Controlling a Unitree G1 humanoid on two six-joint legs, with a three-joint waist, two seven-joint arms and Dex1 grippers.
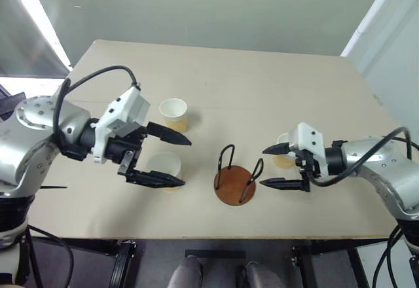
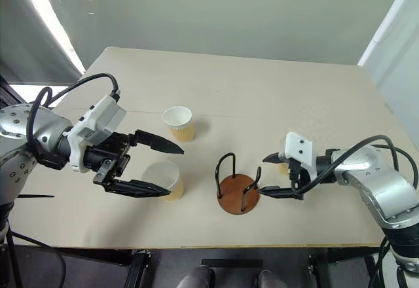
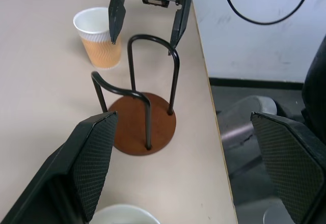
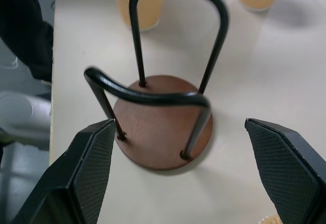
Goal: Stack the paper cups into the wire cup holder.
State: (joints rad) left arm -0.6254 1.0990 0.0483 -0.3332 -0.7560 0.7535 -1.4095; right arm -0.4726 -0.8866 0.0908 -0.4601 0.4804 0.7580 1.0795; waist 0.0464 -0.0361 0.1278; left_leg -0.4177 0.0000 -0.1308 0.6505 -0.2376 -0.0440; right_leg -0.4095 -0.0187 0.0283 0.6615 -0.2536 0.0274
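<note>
Wire cup holder (image 1: pixel 234 182) empty, between both released tools: left tool (image 1: pixel 175 160), right tool (image 1: pixel 268 166).

A pale beige surface (image 1: pixel 275 85) is seen carrying the wire cup holder (image 1: pixel 234 182) and three paper cups. The holder is stood empty just beside the right hand (image 1: pixel 276 166). One cup (image 1: pixel 284 152) is placed behind that hand. Another cup (image 1: pixel 163 169) is set between the left hand's (image 1: pixel 178 162) fingers, the third cup (image 1: pixel 174 114) just beyond it.

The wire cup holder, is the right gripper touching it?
Apart. In the right wrist view, the open right gripper shows bare table between each finger and the wire cup holder.
</note>
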